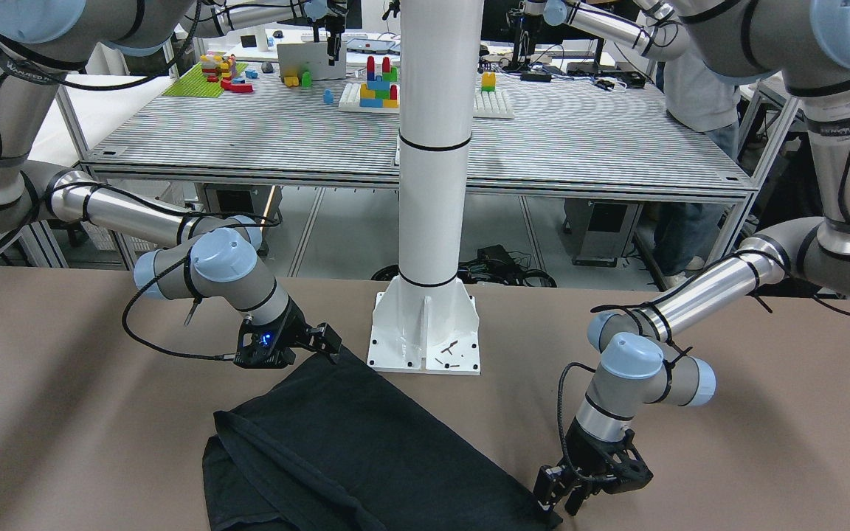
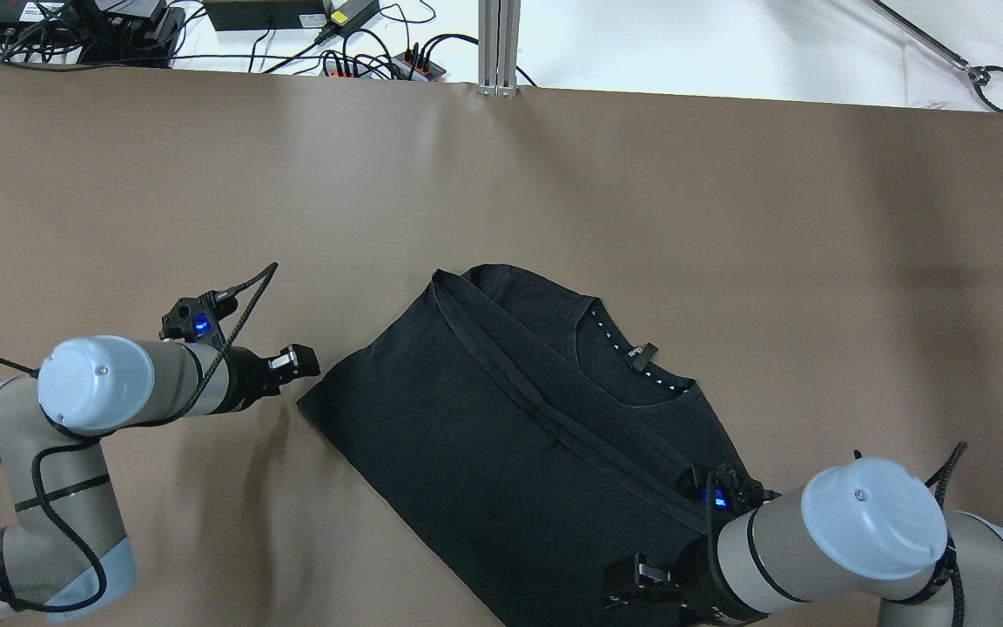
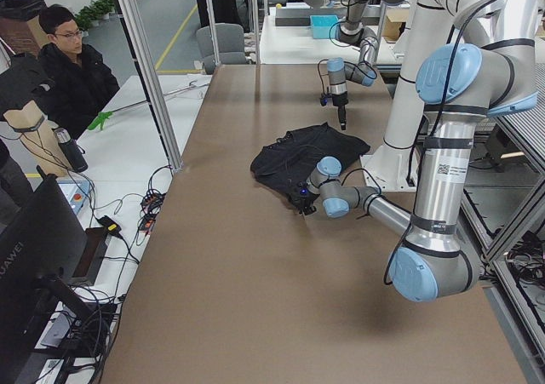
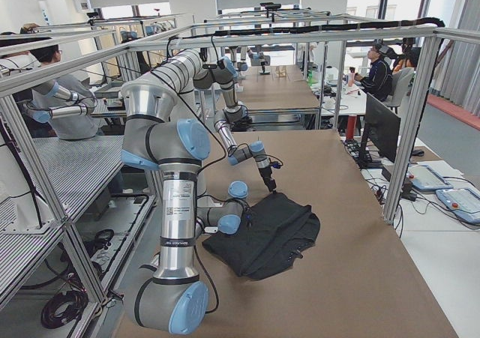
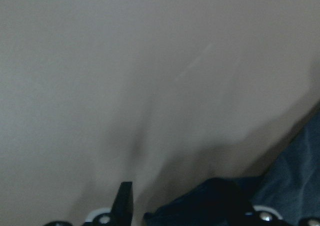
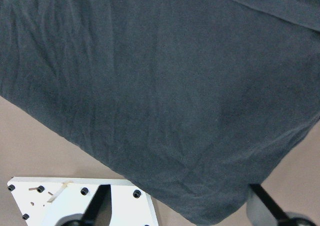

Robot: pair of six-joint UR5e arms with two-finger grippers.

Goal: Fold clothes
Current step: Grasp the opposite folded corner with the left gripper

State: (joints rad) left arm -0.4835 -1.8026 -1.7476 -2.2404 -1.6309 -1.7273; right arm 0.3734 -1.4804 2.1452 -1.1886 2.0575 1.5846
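While the black garment (image 2: 510,435) lay folded on the brown tabletop (image 2: 205,174), just beside the white pillar's base (image 1: 425,335), the right hand (image 1: 327,344) straddled one corner with its fingers spread wide. The left hand (image 1: 561,498), fingers also apart, met the opposite corner.

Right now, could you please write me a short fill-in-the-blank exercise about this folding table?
The garment is ___ in colour.
It lies on a ___ table cloth.
The claw nearest the white base plate is the robot's ___ one.
Missing words: black; brown; right.
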